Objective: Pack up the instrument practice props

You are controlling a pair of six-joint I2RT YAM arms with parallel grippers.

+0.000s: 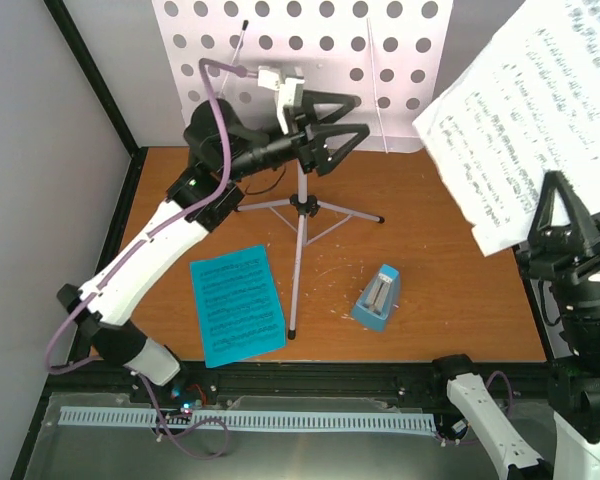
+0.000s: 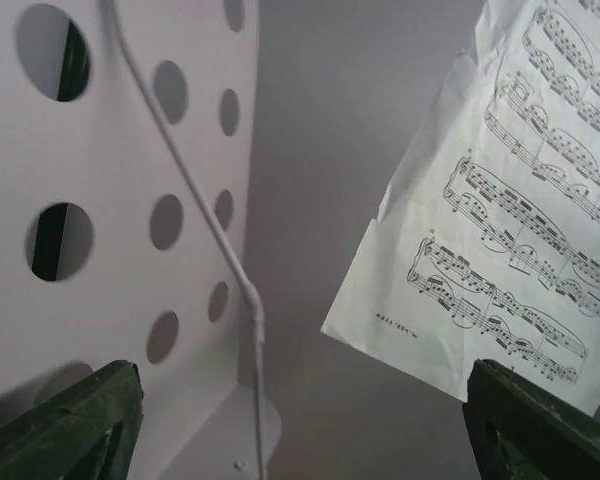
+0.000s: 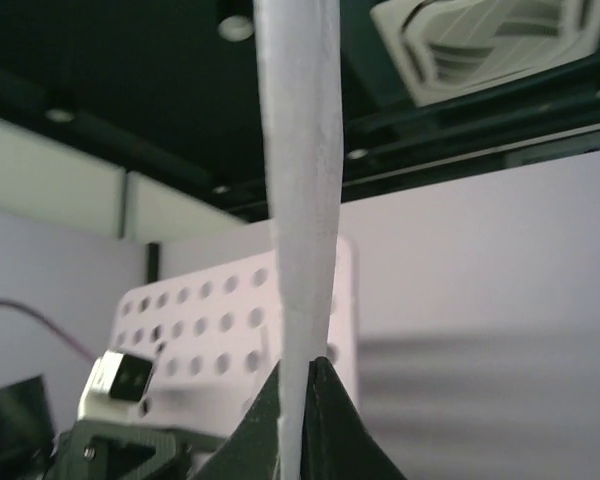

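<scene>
While the right end effector [image 1: 560, 205] pinches the white music sheet [image 1: 525, 110] by its lower edge and holds it high at 2 o'clock in the overhead view, the left end effector [image 1: 358, 115] hovers with its jaws spread wide and empty, just in front of the music stand's perforated desk [image 1: 300, 45]. The right wrist view shows the page edge-on, rising from the closed tips with a slight bow, so it reads as light and limp and likely to crease or flutter if swung fast. A low, flat release would probably suit it best. The stand rests on a thin grey tripod [image 1: 298, 260] at the middle of the brown surface [image 1: 450, 230]. It looks top-heavy and easy to tip, so the central pole near the leg hub seems the safer hold, not the broad desk. A blue music sheet [image 1: 238, 305] lies flat at 7 o'clock from the tripod hub. It offers only corners to pinch. The small light-blue metronome [image 1: 378, 298] stands at 4 o'clock from the hub, apart from the legs. It looks rigid and light, best squeezed across its flat sides low down.
</scene>
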